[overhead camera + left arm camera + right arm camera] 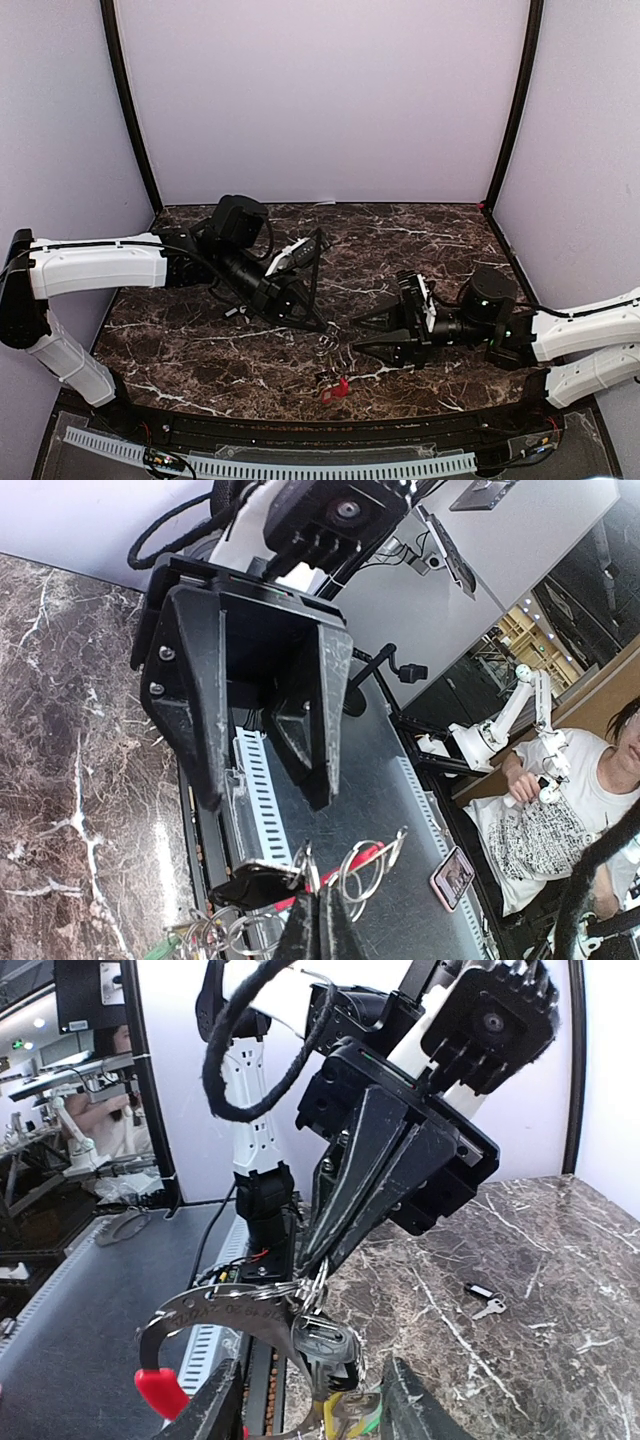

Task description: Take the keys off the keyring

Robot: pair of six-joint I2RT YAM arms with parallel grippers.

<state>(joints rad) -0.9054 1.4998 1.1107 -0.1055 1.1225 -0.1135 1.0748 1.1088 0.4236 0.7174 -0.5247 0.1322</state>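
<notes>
While the keyring (215,1305) hangs pinched in the closed left tool (312,1272) near the front edge of the surface (420,240), its keys (325,1345) dangle beneath. The right tool (268,795) faces it, jaws apart and empty. One loose key (487,1306) lies on the surface.

I'm looking at a dark brown table (200,350) with a marble pattern, white veins running all across its top. One small key (487,1306) with a dark head lies flat on it, well in from the front edge.
</notes>
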